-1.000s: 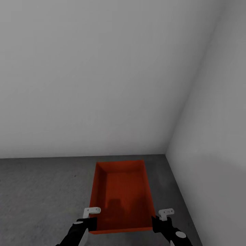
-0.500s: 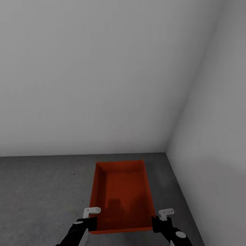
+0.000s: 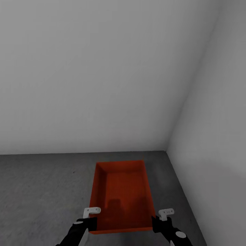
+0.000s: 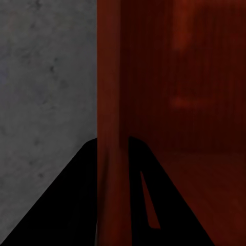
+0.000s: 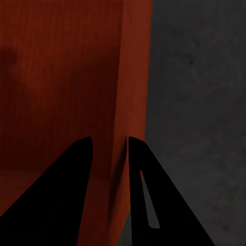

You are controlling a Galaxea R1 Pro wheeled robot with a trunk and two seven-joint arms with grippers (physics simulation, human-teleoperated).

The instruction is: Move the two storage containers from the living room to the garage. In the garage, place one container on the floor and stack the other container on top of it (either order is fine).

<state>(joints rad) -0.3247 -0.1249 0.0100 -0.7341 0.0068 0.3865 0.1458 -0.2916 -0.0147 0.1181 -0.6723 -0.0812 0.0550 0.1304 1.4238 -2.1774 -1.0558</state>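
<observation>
Container [image 3: 120, 196]: an orange-red, open-top rectangular bin with thin plain walls and a finely ribbed inside, nothing in it, its long sides running away from the robot. It sits low over the grey speckled floor [image 3: 41, 191] in the corner where two white walls [image 3: 102, 75] meet; whether it touches the floor I cannot tell. The left gripper [image 3: 89, 221] is at the near end of its left wall, the right gripper [image 3: 158, 222] at the near end of its right wall. In the left wrist view the thin wall [image 4: 108, 128] stands between the two dark fingers [image 4: 77, 195], which close on it. In the right wrist view the wall [image 5: 134, 102] likewise runs between the fingers [image 5: 154, 195], clamped there, with floor on its outer side.
</observation>
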